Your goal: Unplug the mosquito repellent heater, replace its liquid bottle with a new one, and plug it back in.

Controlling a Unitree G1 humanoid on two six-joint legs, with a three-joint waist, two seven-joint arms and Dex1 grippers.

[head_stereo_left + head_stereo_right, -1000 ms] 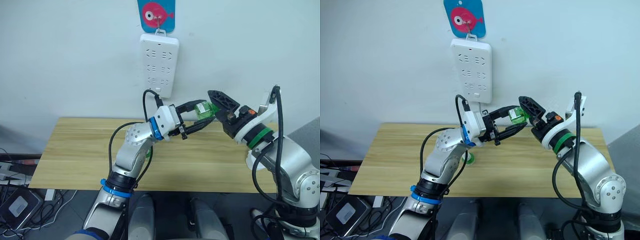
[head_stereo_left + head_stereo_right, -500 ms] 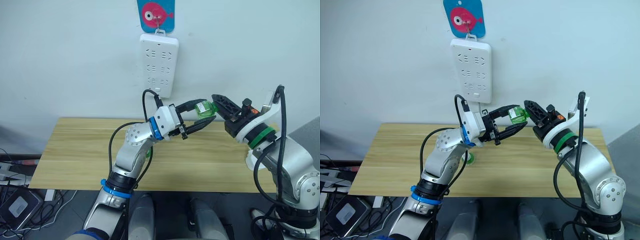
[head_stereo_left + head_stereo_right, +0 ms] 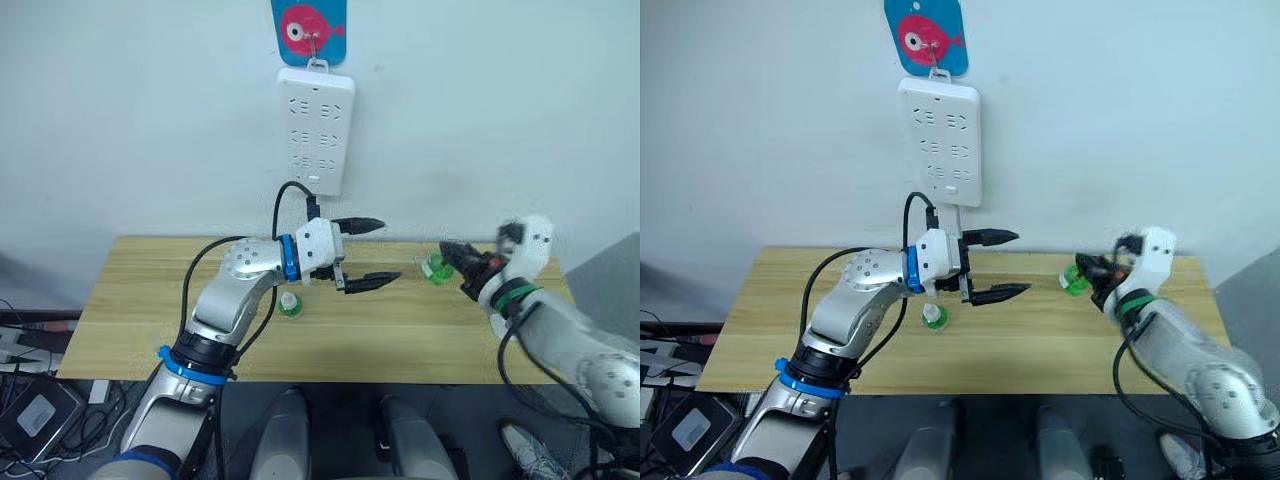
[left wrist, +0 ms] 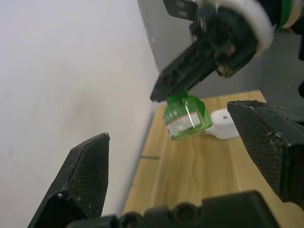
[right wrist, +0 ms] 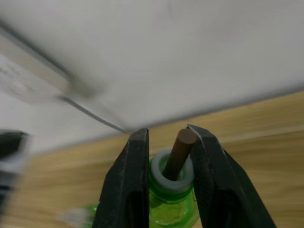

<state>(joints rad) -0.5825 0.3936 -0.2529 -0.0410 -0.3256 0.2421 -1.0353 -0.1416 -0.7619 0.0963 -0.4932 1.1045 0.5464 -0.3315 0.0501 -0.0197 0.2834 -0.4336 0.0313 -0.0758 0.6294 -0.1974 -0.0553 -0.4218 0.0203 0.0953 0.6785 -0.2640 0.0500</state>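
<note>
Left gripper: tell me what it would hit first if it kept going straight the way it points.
Probably the green bottle held by the right gripper; it hangs ahead of the open left gripper, though depth is unclear.

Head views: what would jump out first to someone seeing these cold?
The right tool holds a green bottle by its neck above the table's right side. The left tool gapes open at centre, holding nothing. A second green bottle stands on the table below it, and a white power strip hangs on the wall.
</note>
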